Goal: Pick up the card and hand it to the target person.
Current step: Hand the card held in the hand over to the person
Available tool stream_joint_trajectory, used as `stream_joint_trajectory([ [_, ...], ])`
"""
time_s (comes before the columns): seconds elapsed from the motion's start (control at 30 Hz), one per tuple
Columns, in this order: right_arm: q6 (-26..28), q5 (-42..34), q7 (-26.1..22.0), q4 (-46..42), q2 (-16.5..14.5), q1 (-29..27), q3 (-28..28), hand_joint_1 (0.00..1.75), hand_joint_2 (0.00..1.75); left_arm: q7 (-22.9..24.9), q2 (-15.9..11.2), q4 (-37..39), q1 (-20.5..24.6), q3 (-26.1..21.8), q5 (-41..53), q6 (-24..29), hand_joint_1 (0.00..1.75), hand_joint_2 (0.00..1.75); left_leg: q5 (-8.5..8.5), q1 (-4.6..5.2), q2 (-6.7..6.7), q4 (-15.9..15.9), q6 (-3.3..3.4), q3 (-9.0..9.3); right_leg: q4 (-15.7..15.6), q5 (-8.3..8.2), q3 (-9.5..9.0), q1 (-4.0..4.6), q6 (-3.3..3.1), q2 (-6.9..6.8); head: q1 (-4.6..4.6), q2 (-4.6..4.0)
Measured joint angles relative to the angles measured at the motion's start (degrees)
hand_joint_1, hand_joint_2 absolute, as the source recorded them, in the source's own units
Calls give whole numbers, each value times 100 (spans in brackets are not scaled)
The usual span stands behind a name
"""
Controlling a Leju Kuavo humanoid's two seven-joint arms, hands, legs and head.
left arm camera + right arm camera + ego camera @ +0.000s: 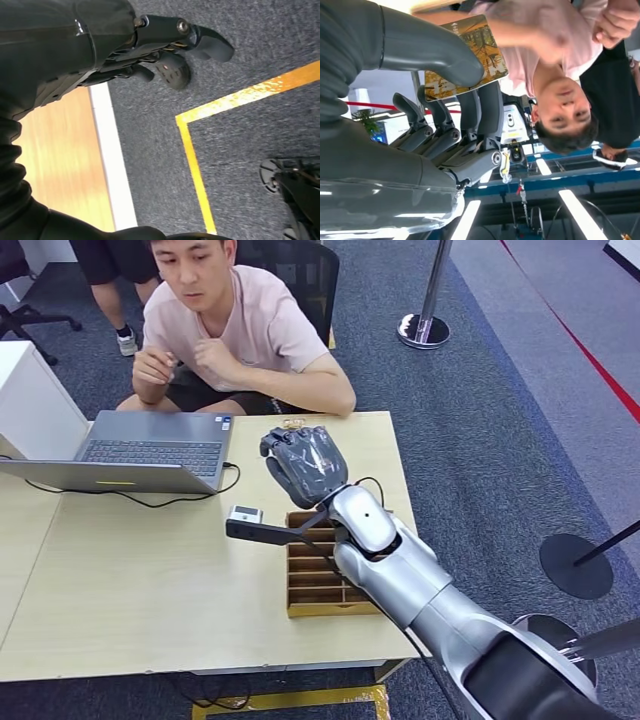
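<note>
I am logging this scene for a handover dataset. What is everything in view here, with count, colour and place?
card: one, gold-brown printed, pinched between the right hand's thumb and fingers
laptop: one, grey, open on the table's far left side
wooden tray: one, tan, with slotted compartments, on the table near its right edge, partly under the right arm
small device: one, white and grey, on the right wrist's bracket, above the table
table: one, light wood
people: two, one in a pink shirt, crouched behind the table's far edge, one standing behind him
stanchion bases: three, silver and black, on the grey carpet beyond and right of the table
right hand: grey, raised over the table toward the person in the pink shirt
left hand: dark, hanging above the carpet and yellow floor tape
</note>
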State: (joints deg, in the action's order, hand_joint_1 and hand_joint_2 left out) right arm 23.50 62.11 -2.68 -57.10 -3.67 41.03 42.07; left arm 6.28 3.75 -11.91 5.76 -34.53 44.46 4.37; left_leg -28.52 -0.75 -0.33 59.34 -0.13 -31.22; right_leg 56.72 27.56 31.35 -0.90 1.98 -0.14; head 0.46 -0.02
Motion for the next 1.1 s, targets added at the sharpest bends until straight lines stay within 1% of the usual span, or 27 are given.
stream_joint_trajectory([
  [0.27,48,20,153,793,-190,330,86,150,175,20,-21,0,1,57,8,-9,0,175,0,0,0,0,0,1,0,0,0,0,0,0,1,0],
  [0.43,73,25,213,1104,-252,419,141,150,175,29,-33,0,1,60,16,-16,0,175,0,0,0,0,0,0,0,0,0,0,0,0,0,1],
  [0.57,79,19,251,1261,-281,502,170,0,175,22,-42,0,1,66,31,-60,0,175,0,0,0,0,0,0,0,0,1,0,0,0,1,0],
  [1.1,122,-38,270,1599,-319,573,216,0,175,-69,-50,0,0,102,81,-61,0,175,0,0,0,0,0,1,0,0,1,0,0,0,0,-1],
])
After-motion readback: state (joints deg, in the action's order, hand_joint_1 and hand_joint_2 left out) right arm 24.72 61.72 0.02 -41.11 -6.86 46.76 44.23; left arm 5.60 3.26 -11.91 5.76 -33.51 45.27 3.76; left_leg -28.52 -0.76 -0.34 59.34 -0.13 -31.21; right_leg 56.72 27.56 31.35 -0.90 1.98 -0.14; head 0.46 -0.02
